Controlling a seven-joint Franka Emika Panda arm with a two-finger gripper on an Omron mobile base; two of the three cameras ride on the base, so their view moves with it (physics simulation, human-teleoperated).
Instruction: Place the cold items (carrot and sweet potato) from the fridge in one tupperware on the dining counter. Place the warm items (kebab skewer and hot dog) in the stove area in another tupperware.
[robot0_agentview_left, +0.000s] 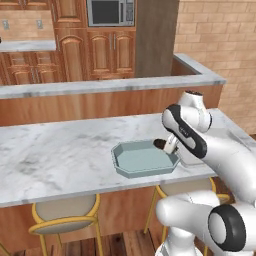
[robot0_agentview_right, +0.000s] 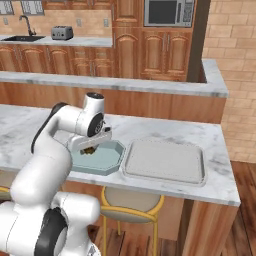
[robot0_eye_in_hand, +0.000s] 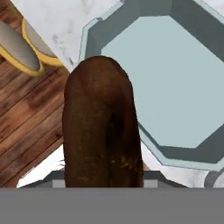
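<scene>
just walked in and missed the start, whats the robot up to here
The white arm's gripper is shut on a dark brown sweet potato and holds it over the near edge of a pale blue octagonal tupperware on the marble dining counter. The tupperware looks empty, so the sweet potato has not been let go yet. A second, grey rectangular tupperware lies right beside it on the counter, also empty. Yellow-framed stools stand under the counter's edge.

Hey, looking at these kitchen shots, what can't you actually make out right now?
- Gripper fingertips: hand view, the brown sweet potato covers them.
- Sweet potato's length: left base view, the arm hides most of it.
- Teal tupperware near corner: right base view, behind the arm.
</scene>
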